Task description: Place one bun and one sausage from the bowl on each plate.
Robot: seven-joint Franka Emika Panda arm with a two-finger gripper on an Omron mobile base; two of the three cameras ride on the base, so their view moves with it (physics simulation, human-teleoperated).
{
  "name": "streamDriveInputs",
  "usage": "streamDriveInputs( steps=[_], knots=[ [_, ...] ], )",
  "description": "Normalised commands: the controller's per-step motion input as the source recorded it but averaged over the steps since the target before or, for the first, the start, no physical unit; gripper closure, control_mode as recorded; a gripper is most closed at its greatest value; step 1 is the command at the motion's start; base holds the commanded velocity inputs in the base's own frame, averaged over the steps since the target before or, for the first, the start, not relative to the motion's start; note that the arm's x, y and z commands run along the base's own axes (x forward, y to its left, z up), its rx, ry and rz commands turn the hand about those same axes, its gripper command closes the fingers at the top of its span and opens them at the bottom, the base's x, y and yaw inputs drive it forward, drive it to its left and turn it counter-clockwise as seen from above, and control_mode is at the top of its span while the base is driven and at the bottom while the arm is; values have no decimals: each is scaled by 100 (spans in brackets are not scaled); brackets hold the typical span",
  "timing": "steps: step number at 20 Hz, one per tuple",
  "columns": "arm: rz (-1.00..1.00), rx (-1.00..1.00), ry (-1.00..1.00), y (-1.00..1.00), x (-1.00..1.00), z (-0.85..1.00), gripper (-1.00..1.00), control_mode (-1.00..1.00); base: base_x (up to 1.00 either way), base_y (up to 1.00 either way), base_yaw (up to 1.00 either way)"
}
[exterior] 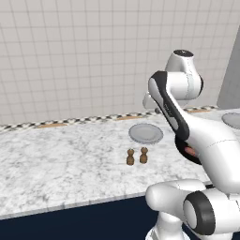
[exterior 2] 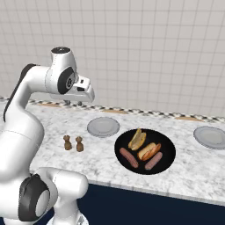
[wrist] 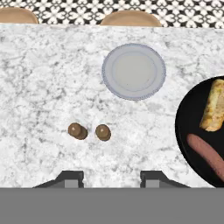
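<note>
The black bowl point(exterior 2: 169, 149) sits on the marble counter and holds two buns point(exterior 2: 137, 139) and two sausages point(exterior 2: 128, 157). One grey plate point(exterior 2: 103, 126) lies just left of the bowl, and a second plate point(exterior 2: 211, 137) lies further right. My gripper point(exterior 2: 72, 103) hangs high over the counter, left of the near plate, open with nothing between its fingers. In the hand view the gripper point(wrist: 112, 177) looks down at the plate point(wrist: 133, 71). The bowl point(wrist: 188, 127) is at that view's right edge, with a bun point(wrist: 214, 105) and a sausage point(wrist: 205, 153) in it.
Two small brown shakers point(exterior 2: 67, 142) point(exterior 2: 79, 144) stand on the counter left of the bowl, below the gripper point(wrist: 77, 131). A tiled wall with a patterned strip runs along the counter's back. The counter's front edge drops off in front of the bowl.
</note>
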Motion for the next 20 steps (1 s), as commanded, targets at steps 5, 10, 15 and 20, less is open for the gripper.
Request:
streamDriveInputs(
  steps=[5, 10, 15, 20],
  knots=[
    [-4, -8, 0, 0, -27, 0, -100, -100, 0, 0, 0],
    [-25, 0, -1, -69, -88, -4, -100, -100, 0, 0, 0],
    [-7, 0, 8, -60, -27, -14, -100, -100, 0, 0, 0],
    [-7, -7, -13, -51, 0, -9, -100, -100, 0, 0, 0]
  ],
)
